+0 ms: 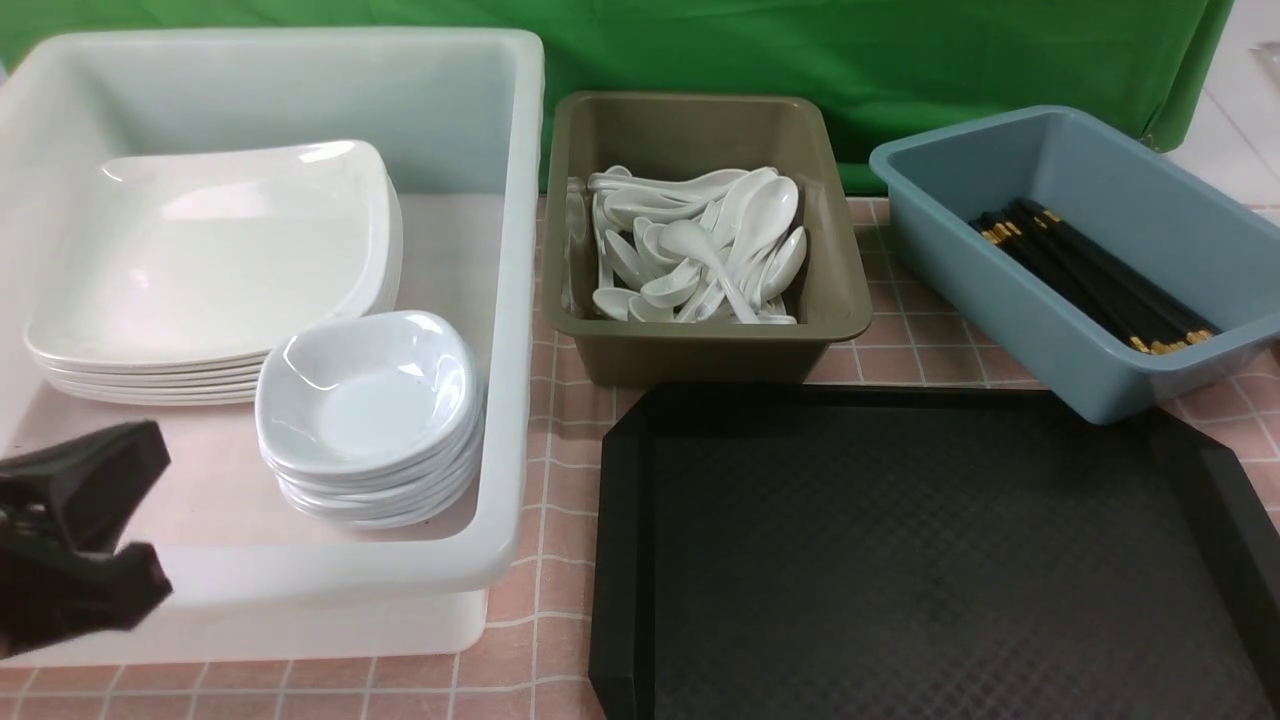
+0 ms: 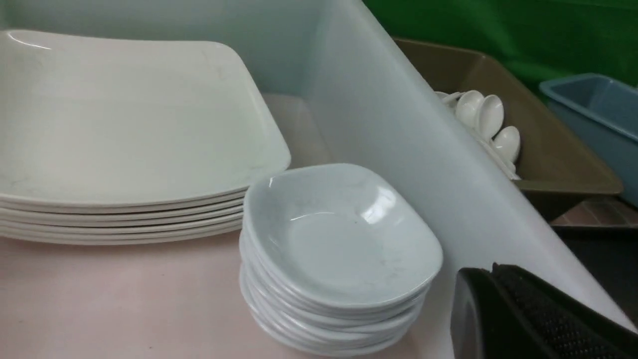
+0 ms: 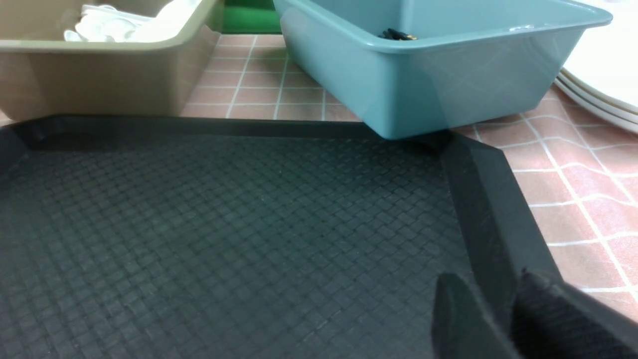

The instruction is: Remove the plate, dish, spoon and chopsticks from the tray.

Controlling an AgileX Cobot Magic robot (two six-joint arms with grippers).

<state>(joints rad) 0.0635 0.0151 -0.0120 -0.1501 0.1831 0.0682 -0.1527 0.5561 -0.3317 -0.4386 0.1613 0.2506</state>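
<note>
Left tool (image 1: 75, 535): black, fingers pressed together and holding nothing, hanging at the near left corner of the white tub.
Right tool (image 3: 503, 319): seen only in its wrist view, two dark fingers a narrow gap apart with nothing between them, at the tray's right rim.
Tray (image 1: 1225, 520): big, flat, black, cut corners, raised rim, fine diamond texture; nearest on the tabletop (image 1: 545, 640), bare on all the surface that shows.
White tub (image 1: 505, 400): left of the tray, translucent, deep.
Dishes (image 1: 368, 400): small white rounded-square stack in the tub's near right part.
Plate (image 1: 215, 255): large, glossy white, shallow, square with rounded corners; tops a stack behind the dishes.
Olive bin (image 1: 700, 345): just behind the tray, beside the tub.
Spoons (image 1: 700, 255): white ceramic, heaped in the olive bin; blue marks not discernible.
Blue bin (image 1: 1000, 290): far right, its near corner over the tray's rim.
Chopsticks (image 1: 1095, 275): long, thin, black with gold ends, bundled in the blue bin.
</note>
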